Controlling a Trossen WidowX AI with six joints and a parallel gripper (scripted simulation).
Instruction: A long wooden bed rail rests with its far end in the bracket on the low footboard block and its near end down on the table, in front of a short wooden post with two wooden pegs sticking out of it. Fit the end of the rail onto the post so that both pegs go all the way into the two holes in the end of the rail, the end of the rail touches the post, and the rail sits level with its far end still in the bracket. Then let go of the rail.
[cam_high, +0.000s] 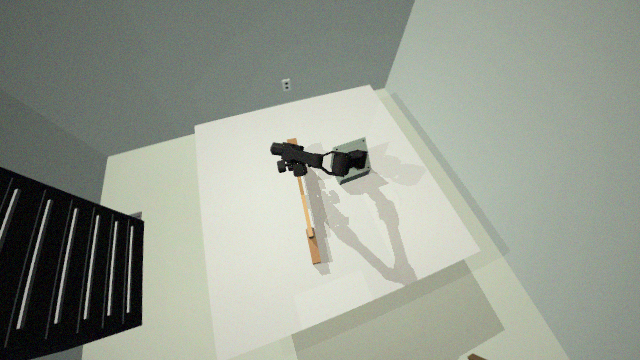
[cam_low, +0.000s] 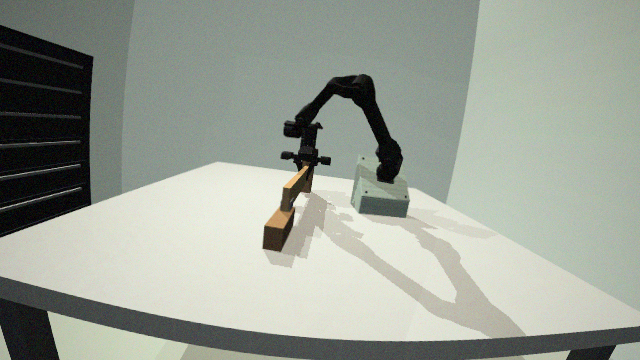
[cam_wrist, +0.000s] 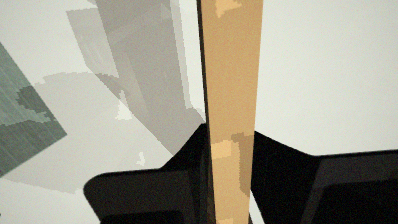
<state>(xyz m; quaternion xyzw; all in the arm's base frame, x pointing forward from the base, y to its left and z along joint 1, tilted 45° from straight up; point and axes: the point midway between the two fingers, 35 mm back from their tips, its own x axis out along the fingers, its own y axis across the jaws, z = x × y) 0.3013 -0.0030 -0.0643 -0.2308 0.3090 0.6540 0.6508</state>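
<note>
Your arm (cam_high: 312, 159) (cam_low: 370, 100) arches from its base, wrist pointing down at the worktop (cam_high: 250, 200) (cam_low: 175, 225). Your pincer (cam_high: 290, 162) (cam_low: 306, 167) (cam_wrist: 218, 127) grips the rail (cam_high: 306, 205) (cam_low: 295, 190) (cam_wrist: 232, 75), which runs out from between its fingers to the low footboard block (cam_high: 314, 250) (cam_low: 277, 229).

The white table (cam_high: 250, 225) (cam_low: 175, 240) (cam_wrist: 330, 75) carries a wooden footboard block (cam_high: 315, 253) (cam_low: 278, 227).
</note>
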